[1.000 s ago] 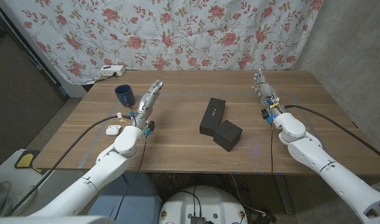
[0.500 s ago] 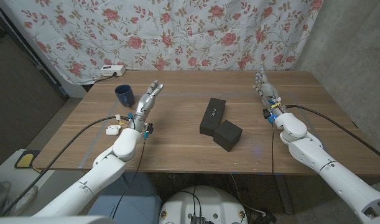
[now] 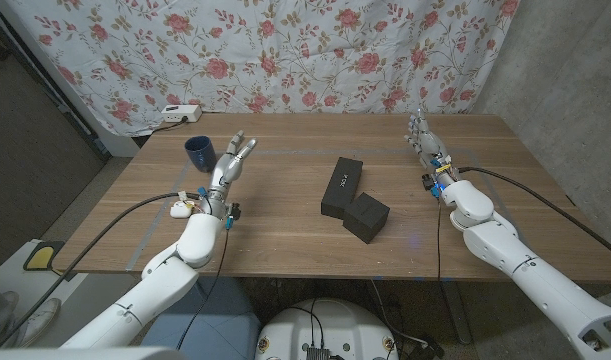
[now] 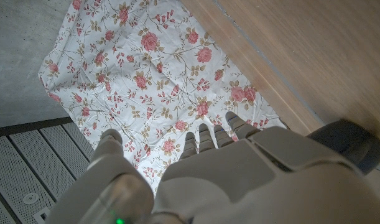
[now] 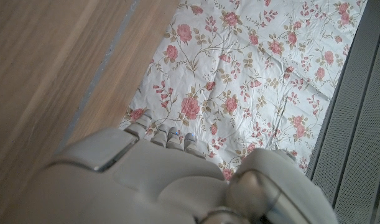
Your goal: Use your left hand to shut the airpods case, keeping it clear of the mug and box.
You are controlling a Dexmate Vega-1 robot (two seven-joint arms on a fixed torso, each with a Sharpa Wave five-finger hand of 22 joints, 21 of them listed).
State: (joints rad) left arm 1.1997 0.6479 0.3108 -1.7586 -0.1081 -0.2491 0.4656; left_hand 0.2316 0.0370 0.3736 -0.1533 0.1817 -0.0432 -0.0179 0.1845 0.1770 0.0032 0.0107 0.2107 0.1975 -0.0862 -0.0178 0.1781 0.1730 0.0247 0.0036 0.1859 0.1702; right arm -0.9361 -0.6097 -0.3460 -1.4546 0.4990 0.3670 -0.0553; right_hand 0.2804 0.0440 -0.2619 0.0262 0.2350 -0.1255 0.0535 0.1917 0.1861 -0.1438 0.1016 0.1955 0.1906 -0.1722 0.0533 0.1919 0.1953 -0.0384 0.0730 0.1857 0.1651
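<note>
The small white airpods case (image 3: 180, 209) lies near the table's left edge, its lid looking open. My left hand (image 3: 229, 165) is raised above the table just right of the case, fingers apart and holding nothing. It stands right of the dark blue mug (image 3: 199, 152), whose edge also appears in the left wrist view (image 4: 348, 140). Two black boxes (image 3: 352, 199) lie at mid table, well right of the left hand. My right hand (image 3: 423, 140) stands open at the far right, fingers reaching toward the curtain.
A floral curtain (image 3: 285, 50) hangs behind the table. A white power strip (image 3: 180, 114) lies at the back left corner. Bare wood (image 3: 285, 170) stretches between the left hand and the boxes.
My left hand has drifted left and toward the table's near edge, closer to the airpods case. The right arm stays still.
</note>
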